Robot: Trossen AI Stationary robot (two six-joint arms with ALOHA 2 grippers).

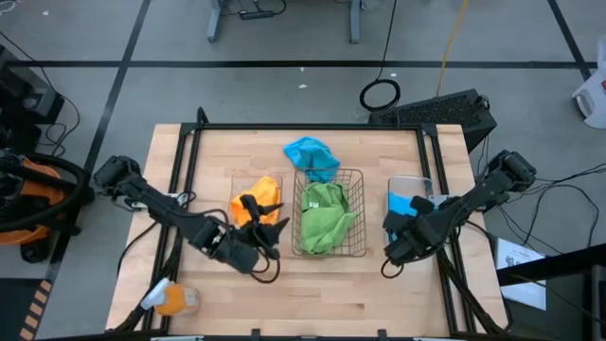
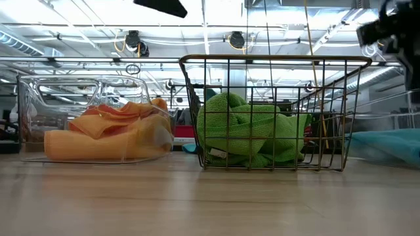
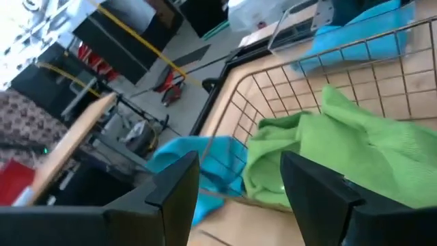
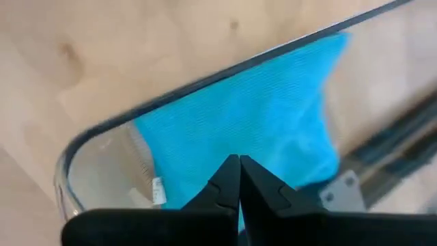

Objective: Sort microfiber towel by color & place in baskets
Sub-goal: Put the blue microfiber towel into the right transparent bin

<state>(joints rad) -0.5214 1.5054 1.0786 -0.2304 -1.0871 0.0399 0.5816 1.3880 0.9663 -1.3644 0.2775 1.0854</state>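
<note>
Green microfiber towels [image 1: 327, 218] [image 3: 355, 143] fill the dark wire basket [image 1: 355, 180] at the table's middle. Orange towels [image 1: 265, 194] [image 2: 111, 134] lie in the clear basket [image 2: 39, 98] to its left. One blue towel [image 1: 405, 204] [image 4: 239, 123] lies in the clear basket [image 1: 417, 182] on the right; another [image 1: 311, 156] [image 3: 198, 160] lies crumpled on the table behind the wire basket. My left gripper [image 1: 267, 225] [image 3: 239, 205] is open and holds nothing. It hangs at the orange basket's near right corner and faces the wire basket. My right gripper [image 1: 398, 244] [image 4: 239, 164] is shut and points down above the right basket's blue towel.
A small orange-and-white object [image 1: 170, 301] lies near the table's front left corner. Black rails [image 1: 312, 126] frame the table's far edge and sides. Bare wood [image 1: 322, 294] stretches in front of the baskets.
</note>
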